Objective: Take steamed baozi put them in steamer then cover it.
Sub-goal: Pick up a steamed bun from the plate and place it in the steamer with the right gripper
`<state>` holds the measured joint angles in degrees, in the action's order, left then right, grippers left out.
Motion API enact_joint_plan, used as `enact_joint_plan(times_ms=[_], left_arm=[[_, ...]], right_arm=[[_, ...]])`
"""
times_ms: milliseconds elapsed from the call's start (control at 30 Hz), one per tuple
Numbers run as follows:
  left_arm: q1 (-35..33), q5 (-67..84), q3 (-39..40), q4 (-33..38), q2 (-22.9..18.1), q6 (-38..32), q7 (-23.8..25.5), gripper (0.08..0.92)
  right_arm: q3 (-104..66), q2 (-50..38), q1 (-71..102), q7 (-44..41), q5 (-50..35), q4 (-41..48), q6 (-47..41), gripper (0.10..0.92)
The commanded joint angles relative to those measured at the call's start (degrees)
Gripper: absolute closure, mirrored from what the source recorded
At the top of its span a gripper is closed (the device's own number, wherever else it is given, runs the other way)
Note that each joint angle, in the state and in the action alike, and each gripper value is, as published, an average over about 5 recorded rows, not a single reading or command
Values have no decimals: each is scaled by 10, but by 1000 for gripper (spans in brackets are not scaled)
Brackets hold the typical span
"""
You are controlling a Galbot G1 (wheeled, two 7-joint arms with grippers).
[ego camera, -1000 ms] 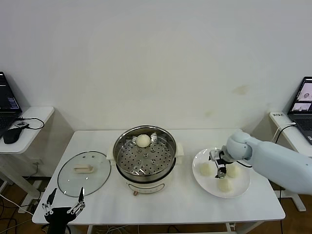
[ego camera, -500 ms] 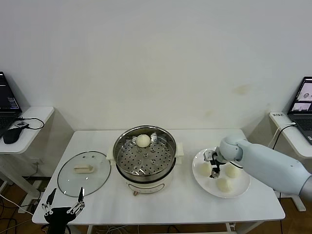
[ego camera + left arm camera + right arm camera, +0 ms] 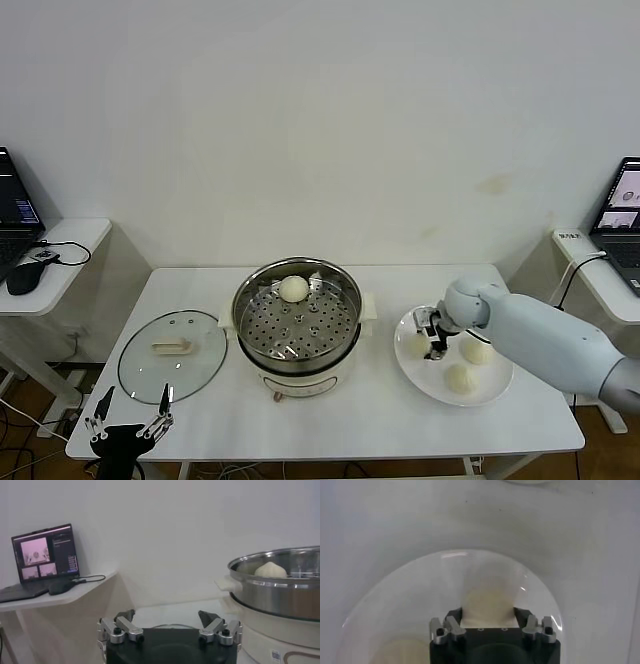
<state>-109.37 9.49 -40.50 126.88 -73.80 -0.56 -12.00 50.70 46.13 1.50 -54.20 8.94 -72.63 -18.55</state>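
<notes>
Shiny steel steamer [image 3: 297,322], clear glass cover [image 3: 172,354], glossy white plate [image 3: 492,389], smooth matt baozi [image 3: 293,289]

Right arm [image 3: 545,335]: smooth pale grey-white shell, rounded joint housing at the wrist, ending in a black right gripper [image 3: 434,338] with silver finger mounts [image 3: 445,628] fixed by dark screws. Left gripper [image 3: 128,428]: black body, silver brackets, slender dark fingers [image 3: 125,616] tipped in black.

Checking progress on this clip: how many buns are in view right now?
4. One bun sits at the steamer's far edge; three are on the plate: one between the right gripper's fingers, one beside it, one nearest the camera.
</notes>
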Motion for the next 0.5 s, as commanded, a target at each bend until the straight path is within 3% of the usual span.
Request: enact_joint_plan(times_ms=[33, 300, 500], left_arm=[[1, 1, -2, 0, 2, 1, 0, 177], [3, 4, -1, 4, 5, 2, 1, 177], [7, 4, 5, 8, 7, 3, 1, 177]], right_arm=[[1, -14, -35, -15, -15, -20, -3, 402], [54, -73, -186, -31, -108, -105, -29, 395], [124, -56, -335, -14, -207, -159, -64, 387]])
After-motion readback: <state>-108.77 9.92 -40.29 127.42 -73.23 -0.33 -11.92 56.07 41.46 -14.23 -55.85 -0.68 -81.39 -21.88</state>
